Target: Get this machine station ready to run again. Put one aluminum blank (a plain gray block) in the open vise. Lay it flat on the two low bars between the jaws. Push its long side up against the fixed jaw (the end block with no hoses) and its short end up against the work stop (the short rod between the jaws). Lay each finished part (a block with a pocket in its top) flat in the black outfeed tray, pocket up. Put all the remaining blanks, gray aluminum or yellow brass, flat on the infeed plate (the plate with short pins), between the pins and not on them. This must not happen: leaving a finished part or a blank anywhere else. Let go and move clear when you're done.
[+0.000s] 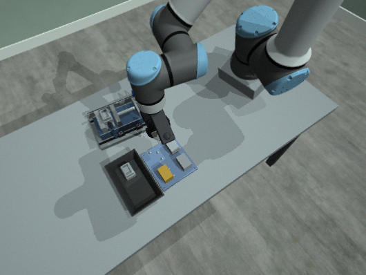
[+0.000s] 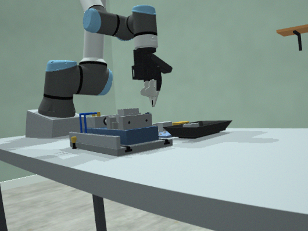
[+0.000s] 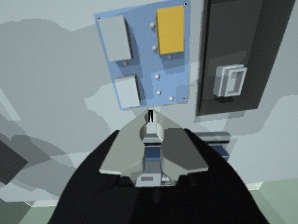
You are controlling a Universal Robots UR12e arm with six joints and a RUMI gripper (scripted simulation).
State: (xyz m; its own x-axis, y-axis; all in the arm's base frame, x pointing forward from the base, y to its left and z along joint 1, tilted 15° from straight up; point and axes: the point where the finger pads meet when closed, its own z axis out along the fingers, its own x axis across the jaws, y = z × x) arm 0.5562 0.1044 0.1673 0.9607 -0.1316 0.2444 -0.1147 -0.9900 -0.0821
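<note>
My gripper (image 2: 153,101) is shut and empty, high above the table, over the near edge of the blue infeed plate (image 1: 169,164); the wrist view shows its tips closed. On the plate lie two gray blanks (image 1: 173,148) (image 1: 184,162) and a yellow brass blank (image 1: 165,173); in the wrist view they show as gray blanks (image 3: 127,91) (image 3: 117,44) and a brass blank (image 3: 170,30). A finished part (image 1: 127,170) lies pocket up in the black outfeed tray (image 1: 132,181). The vise (image 1: 115,121) holds a light block (image 1: 104,115) that seems to have a pocket.
The arm's base block (image 1: 242,81) stands at the back of the table. Blue hoses (image 2: 84,120) rise at one end of the vise. The tray (image 2: 197,127) sits right beside the plate. A wooden shelf (image 2: 293,30) hangs on the far wall.
</note>
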